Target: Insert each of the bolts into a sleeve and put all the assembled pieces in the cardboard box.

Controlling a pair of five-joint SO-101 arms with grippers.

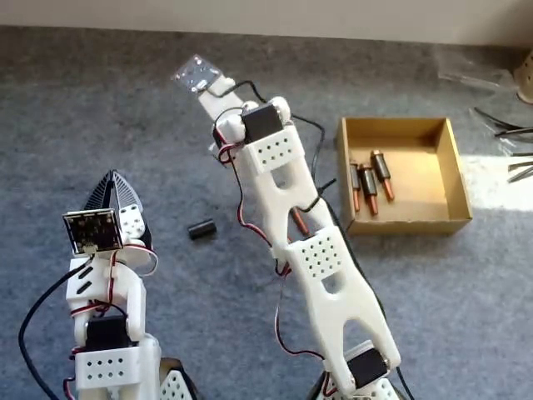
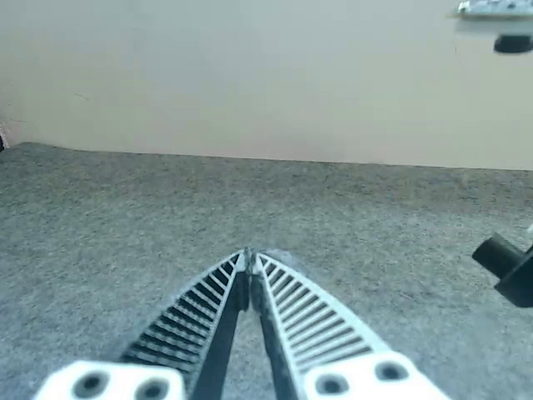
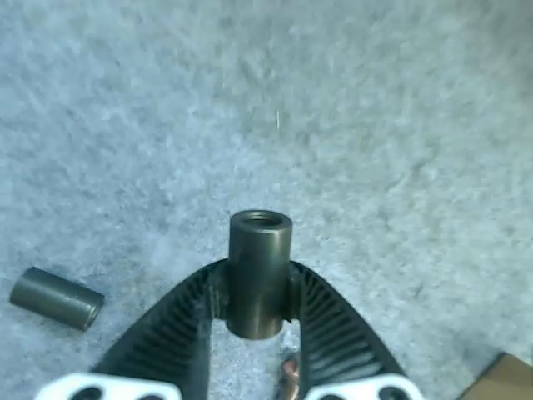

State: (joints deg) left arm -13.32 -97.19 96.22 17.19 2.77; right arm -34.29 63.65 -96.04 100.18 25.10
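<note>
Right gripper (image 3: 258, 282) is clamping a sleeve (image 3: 260, 250), left gripper (image 2: 248, 260) is just hovering over the carpet (image 2: 125, 217), fingers (image 2: 296, 312) pressed together.

surface: grey felt-like mat (image 1: 100, 108) | on it: loose black sleeve (image 1: 201, 228), lying flat | copper bolt (image 1: 299, 222) btw sleeve & box, partly hidden | cardboard box (image 1: 406, 223) | thin dark tools (image 1: 504, 125) beyond box, at edge

The high camera looks down on the grey carpet (image 1: 100, 100), which both wrist cameras (close, low) share.
</note>
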